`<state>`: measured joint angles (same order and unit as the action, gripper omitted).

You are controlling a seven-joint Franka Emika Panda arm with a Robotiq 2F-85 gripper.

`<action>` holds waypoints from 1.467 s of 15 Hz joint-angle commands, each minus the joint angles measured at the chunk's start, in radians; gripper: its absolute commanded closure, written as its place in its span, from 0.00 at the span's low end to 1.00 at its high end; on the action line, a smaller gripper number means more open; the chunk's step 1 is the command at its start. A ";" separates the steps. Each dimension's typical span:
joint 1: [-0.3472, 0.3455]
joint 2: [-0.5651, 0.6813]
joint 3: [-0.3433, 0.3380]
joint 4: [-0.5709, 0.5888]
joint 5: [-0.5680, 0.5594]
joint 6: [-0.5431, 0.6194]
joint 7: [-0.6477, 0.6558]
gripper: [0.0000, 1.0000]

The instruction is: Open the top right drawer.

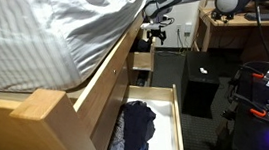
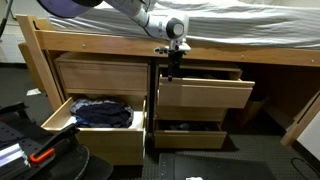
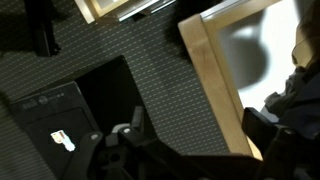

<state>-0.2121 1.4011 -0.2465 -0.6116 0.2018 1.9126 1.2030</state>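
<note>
Item: top right drawer (image 2: 205,93); beneath bed rail (image 2: 250,53), beside centre post (image 2: 152,105); drawn partway out, fuller opening probably left; gripper (image 2: 171,68) at upper left corner; spread wide open.

The top right drawer (image 2: 205,93) is showing smooth, light tan wood with a matt finish, and the bed frame (image 2: 90,42) around it is wearing the same pale wood. The bedding (image 2: 250,28) is looking like soft, finely striped grey-white cloth, while the clothes (image 1: 137,125) in the longer drawer (image 1: 168,122) are lying as crumpled dark blue fabric against a smooth white lining. The gripper (image 2: 171,68) is appearing matt black under the arm (image 2: 172,27), which is looking smooth and pale grey
</note>
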 commanded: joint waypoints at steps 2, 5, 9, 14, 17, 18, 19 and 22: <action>0.010 -0.052 -0.068 -0.030 -0.039 -0.213 0.134 0.00; 0.003 -0.055 -0.072 -0.028 -0.027 -0.389 0.167 0.00; -0.001 -0.036 -0.066 0.007 -0.016 -0.502 0.161 0.00; 0.025 -0.044 -0.103 0.042 -0.077 -0.435 0.163 0.00; 0.043 -0.023 -0.123 0.044 -0.125 -0.275 0.131 0.00; 0.043 -0.013 -0.122 0.041 -0.134 -0.209 0.118 0.00; 0.039 -0.006 -0.110 0.039 -0.131 -0.140 0.098 0.00; 0.006 0.028 -0.043 0.024 -0.079 0.022 -0.017 0.00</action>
<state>-0.1746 1.3993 -0.3414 -0.5807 0.0877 1.8176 1.2945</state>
